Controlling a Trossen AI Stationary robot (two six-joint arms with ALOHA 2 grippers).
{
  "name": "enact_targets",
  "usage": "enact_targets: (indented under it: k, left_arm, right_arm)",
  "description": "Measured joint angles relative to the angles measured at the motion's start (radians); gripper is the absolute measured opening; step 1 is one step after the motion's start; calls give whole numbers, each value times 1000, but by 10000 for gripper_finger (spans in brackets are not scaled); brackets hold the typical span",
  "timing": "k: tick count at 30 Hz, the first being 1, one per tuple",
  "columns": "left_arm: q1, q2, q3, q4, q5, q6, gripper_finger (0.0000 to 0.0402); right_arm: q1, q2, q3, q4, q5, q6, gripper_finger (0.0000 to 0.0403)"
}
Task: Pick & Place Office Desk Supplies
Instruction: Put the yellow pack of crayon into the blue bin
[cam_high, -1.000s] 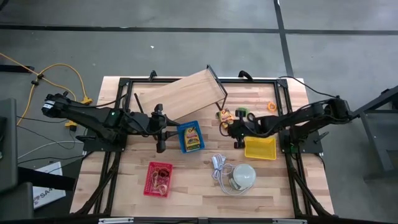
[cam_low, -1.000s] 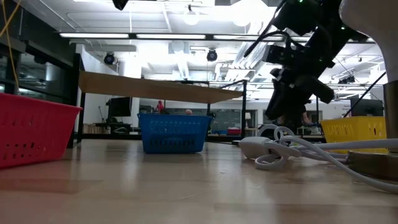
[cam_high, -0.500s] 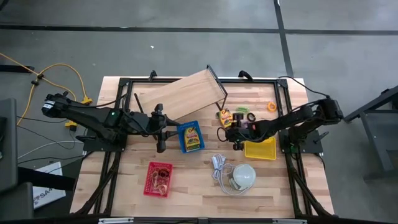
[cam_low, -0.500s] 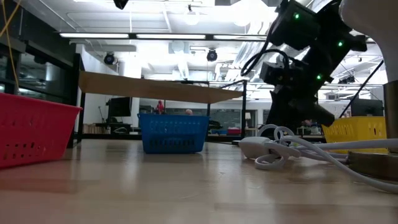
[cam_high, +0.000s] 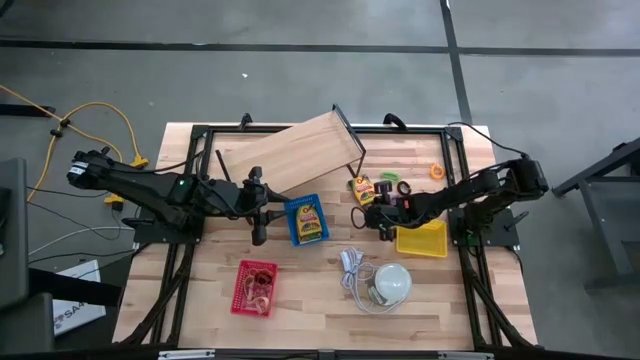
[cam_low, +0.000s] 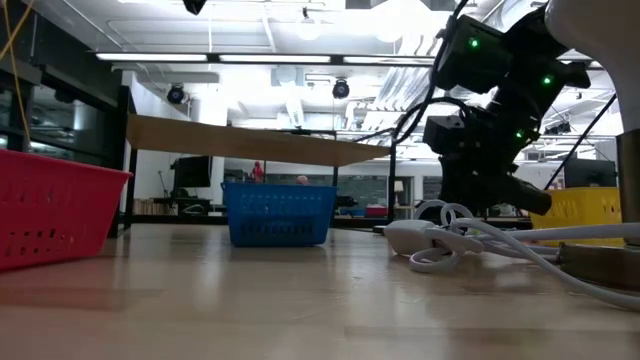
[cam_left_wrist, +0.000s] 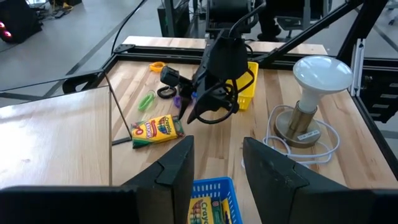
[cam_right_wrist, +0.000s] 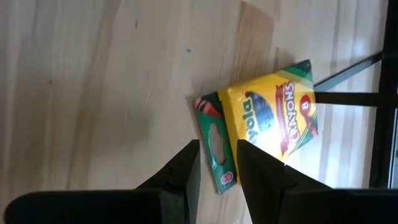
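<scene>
A yellow crayon packet (cam_right_wrist: 268, 127) lies flat on the table near its middle, also seen in the high view (cam_high: 362, 187). My right gripper (cam_right_wrist: 217, 163) hangs open just above the packet's green tab end, slanting down, its fingers astride the tab. My left gripper (cam_left_wrist: 217, 163) stands open and holds nothing above the table, left of the blue basket (cam_high: 307, 221), which holds another crayon packet (cam_left_wrist: 208, 208). A green clip (cam_left_wrist: 146, 100), a black ring (cam_left_wrist: 166, 93), a purple piece (cam_left_wrist: 178, 99) and an orange piece (cam_high: 437, 172) lie loose on the far right of the table.
A yellow basket (cam_high: 420, 239) stands right of my right gripper. A red basket (cam_high: 255, 288) with rubber bands sits at the near left. The white dome (cam_high: 392, 283) with its cord (cam_high: 352, 268) is near the front. A wooden board (cam_high: 290, 155) lies tilted over the far frame.
My right gripper has sunk toward the crayon packet, shifted a little toward the table's left edge and rolled at the wrist. Its fingers have kept the same gap.
</scene>
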Motion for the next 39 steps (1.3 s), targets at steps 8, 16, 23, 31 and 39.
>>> enact_targets:
  k: [8,16,23,31,39]
  left_arm:
    - [0,0,0,0,0,-1,131]
    - [0,0,0,-1,0,-1,131]
    - [0,0,0,-1,0,-1,131]
    - [0,0,0,4,0,-1,131]
    - [0,0,0,4,0,-1,131]
  right_arm:
    - [0,0,0,41,0,-11,94]
    - [0,0,0,78,-27,-11,94]
    - [-1,61,0,83,-27,-11,94]
    - [-2,96,3,145,5,-46,94]
    - [-1,96,4,122,8,-42,94]
